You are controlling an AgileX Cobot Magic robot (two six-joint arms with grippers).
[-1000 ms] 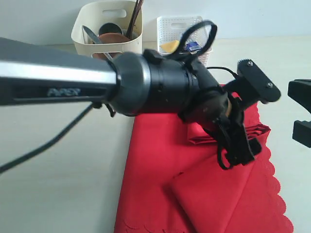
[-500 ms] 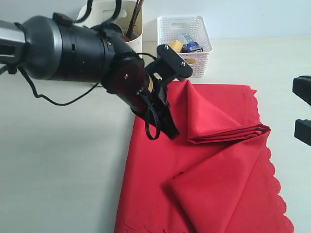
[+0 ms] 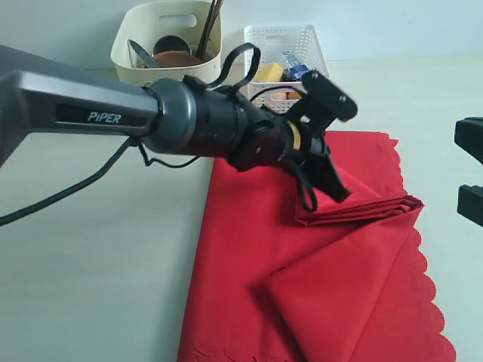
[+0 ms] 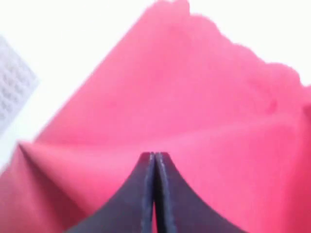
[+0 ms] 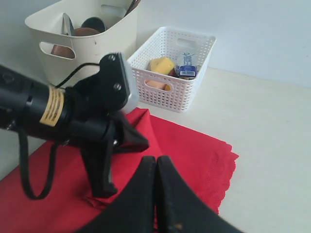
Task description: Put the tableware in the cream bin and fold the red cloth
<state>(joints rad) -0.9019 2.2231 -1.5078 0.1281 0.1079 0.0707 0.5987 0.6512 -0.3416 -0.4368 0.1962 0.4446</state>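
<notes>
Reaches across the middle with the left tool (image 3: 339, 190), tips pressed together and pinching nothing that shows, right at the folded wedge (image 3: 355, 204) of the red cloth (image 3: 241, 249). Cannot tell whether touching it or just above. Has that wedge directly under and ahead of the tips, its long crease running from near the white basket (image 3: 264, 41) out toward the scalloped edge (image 3: 424, 271). Holds the right tool (image 5: 155, 162) pressed together too, empty, just beside that edge and farther from the crease. Favours the left arm, probably, for the next fold. Shows the cloth spread on the surface (image 3: 90, 264), only partly folded, with tableware (image 3: 175, 59) inside the cream bin (image 3: 124, 53).
</notes>
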